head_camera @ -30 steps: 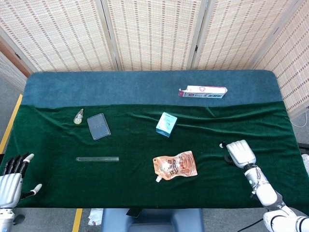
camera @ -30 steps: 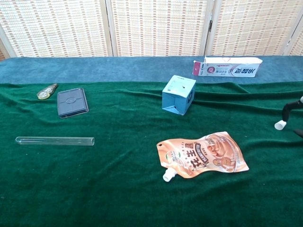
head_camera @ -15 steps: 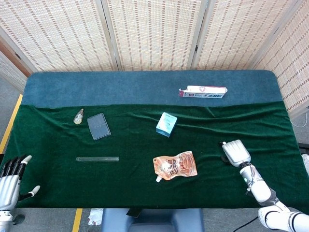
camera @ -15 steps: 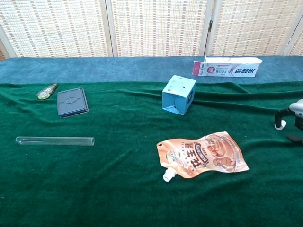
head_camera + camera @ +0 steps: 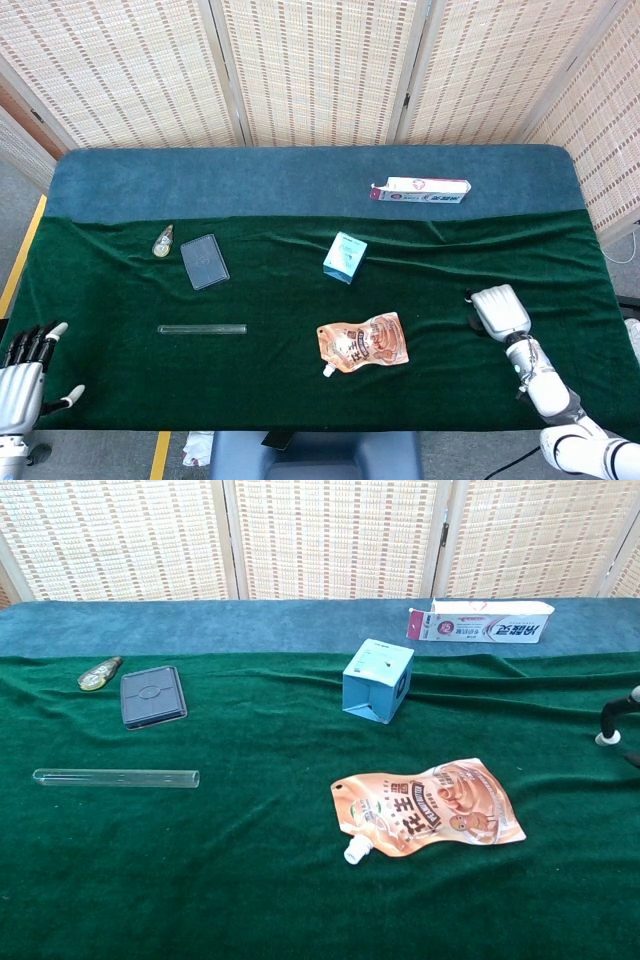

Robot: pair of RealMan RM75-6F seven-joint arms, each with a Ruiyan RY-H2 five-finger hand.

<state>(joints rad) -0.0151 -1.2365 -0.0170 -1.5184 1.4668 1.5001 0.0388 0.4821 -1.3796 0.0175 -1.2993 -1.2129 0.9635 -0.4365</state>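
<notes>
Soft, light, slippery pouch (image 5: pixel 362 344) at lower centre, best pinched by its flat edge; right hand (image 5: pixel 498 311) nearby, fingers hidden, left hand (image 5: pixel 22 372) spread.

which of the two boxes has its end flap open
The long white toothpaste box on the blue strip at the back; its left end flap hangs open. The small light blue box on the green cloth is closed.
</notes>
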